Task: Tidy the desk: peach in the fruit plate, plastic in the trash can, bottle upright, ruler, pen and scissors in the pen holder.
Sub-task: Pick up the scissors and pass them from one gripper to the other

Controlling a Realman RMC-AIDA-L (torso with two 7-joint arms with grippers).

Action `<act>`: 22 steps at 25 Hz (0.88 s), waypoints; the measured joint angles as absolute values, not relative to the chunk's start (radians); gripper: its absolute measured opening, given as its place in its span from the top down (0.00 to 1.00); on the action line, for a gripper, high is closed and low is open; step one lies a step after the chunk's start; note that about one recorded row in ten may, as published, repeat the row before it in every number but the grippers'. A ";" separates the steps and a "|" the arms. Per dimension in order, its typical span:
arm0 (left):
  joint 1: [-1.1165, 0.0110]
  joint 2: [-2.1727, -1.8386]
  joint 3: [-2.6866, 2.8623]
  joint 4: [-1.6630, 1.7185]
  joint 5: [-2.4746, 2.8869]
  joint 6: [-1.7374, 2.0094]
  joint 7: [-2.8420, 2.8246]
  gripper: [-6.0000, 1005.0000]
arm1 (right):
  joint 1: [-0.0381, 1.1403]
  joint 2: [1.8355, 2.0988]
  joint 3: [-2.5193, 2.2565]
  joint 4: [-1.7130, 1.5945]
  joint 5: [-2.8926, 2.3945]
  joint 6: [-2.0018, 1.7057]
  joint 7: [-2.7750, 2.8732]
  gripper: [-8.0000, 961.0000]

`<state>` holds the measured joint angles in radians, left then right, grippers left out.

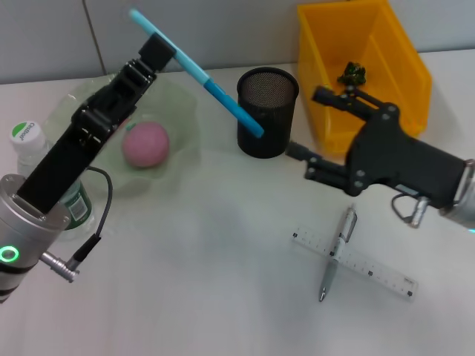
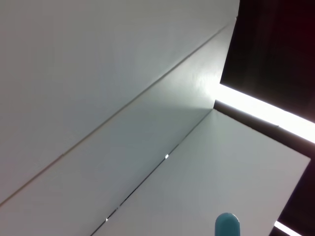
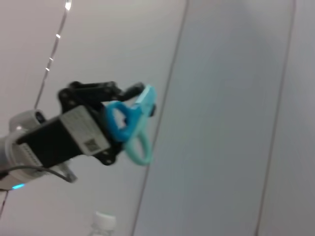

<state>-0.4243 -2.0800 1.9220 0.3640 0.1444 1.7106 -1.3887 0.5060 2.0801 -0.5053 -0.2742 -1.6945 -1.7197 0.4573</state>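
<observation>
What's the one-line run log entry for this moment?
left gripper: holding scissors tilted over pen holder | right gripper: open, moving near yellow bin | peach: on plate | pen, ruler: on desk

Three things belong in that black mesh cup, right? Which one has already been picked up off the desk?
The blue scissors, held in the left end effector above the pen holder. The ruler and pen lie crossed on the desk.

Setting: robot test bench staged as office desk. Plain white tabletop (image 1: 223, 245) stood against pale panelled wall (image 1: 44, 37). Desk props: black mesh pen holder (image 1: 267, 111), clear ruler (image 1: 355, 262), pen (image 1: 336, 254). Yellow plastic bin (image 1: 361, 70) served as trash can. Ceiling light strips (image 2: 261, 110) visible overhead.
</observation>
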 joint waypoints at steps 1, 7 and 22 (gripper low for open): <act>-0.423 -2.080 1.962 0.373 0.089 1.702 -1.389 0.73 | 0.512 2.080 -0.504 -0.254 -1.694 -1.723 0.433 0.21; -0.419 -2.080 2.045 0.390 -0.035 1.684 -1.388 0.73 | 0.531 2.083 -0.497 -0.154 -1.685 -1.760 0.296 0.21; -0.409 -2.080 2.074 0.439 -0.084 1.660 -1.384 0.72 | 0.573 2.087 -0.500 -0.072 -1.672 -1.842 0.188 0.21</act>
